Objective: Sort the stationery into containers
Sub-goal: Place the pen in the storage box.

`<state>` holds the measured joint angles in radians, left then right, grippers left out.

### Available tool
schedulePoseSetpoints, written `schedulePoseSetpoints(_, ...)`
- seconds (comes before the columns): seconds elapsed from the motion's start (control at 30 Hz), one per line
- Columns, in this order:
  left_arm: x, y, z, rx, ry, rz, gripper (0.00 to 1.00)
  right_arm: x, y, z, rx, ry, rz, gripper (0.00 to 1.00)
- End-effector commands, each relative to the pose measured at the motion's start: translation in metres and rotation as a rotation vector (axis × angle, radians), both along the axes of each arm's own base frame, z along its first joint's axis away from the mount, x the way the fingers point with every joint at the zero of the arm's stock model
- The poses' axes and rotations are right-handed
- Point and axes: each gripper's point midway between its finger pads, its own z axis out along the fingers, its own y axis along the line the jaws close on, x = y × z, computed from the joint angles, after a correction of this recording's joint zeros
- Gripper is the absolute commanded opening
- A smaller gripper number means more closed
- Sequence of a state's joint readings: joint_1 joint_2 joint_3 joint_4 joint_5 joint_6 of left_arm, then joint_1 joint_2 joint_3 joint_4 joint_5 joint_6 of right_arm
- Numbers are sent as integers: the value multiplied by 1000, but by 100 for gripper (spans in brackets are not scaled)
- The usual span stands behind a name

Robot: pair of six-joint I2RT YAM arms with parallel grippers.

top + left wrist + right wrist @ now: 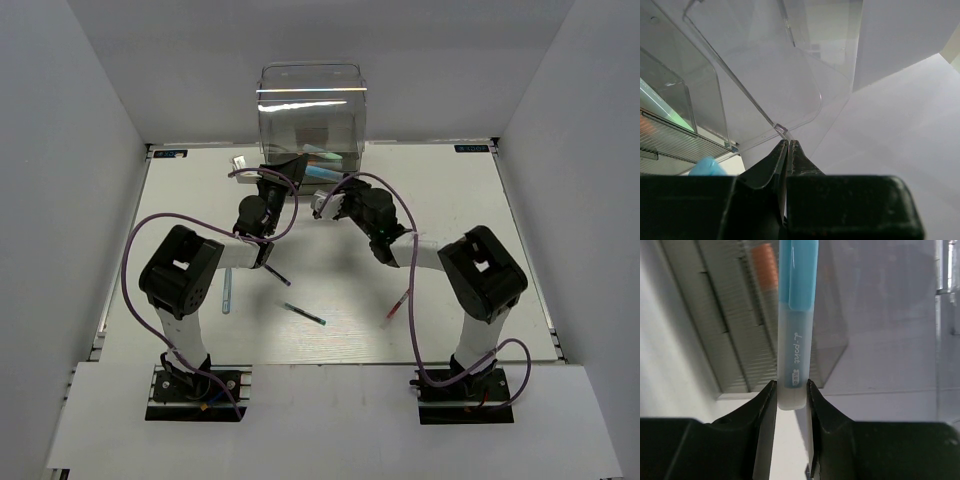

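Note:
The clear container stands at the back centre. My left gripper (291, 166) is at its front, shut on the thin clear edge of its lifted lid (765, 95); in the left wrist view the tips (788, 142) pinch that edge. My right gripper (324, 205) is shut on a light blue marker (796, 315), which points into the open container, at its ribbed rack. An orange piece (765, 265) shows inside the container. On the table lie a dark purple pen (278, 275), a teal pen (305, 314), a red pen (398, 305) and a pale blue pen (227, 290).
A small pale item (240, 162) left of the container is my left wrist camera. White walls (70, 150) close in the table on three sides. Purple cables (135, 250) loop over both arms. The arm bases stand at the near edge (320, 365).

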<state>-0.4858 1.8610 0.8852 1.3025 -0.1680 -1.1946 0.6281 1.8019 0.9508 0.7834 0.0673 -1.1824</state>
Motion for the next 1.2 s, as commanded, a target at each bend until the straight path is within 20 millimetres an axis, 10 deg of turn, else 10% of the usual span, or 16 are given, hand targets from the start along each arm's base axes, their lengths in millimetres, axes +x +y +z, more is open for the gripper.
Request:
schedulePoseSetpoints(0.0, -26, 20, 70, -138, -256, 10, 5, 20, -5, 45, 57, -213, -76, 0)
schedulePoseSetpoints(0.57, -24, 19, 69, -138, -256, 10, 5, 53, 6, 71, 24, -433, -115, 0)
schedulePoseSetpoints(1.17, -24, 18, 71, -150, -262, 6, 5, 92, 11, 45, -200, -485, -105, 0)
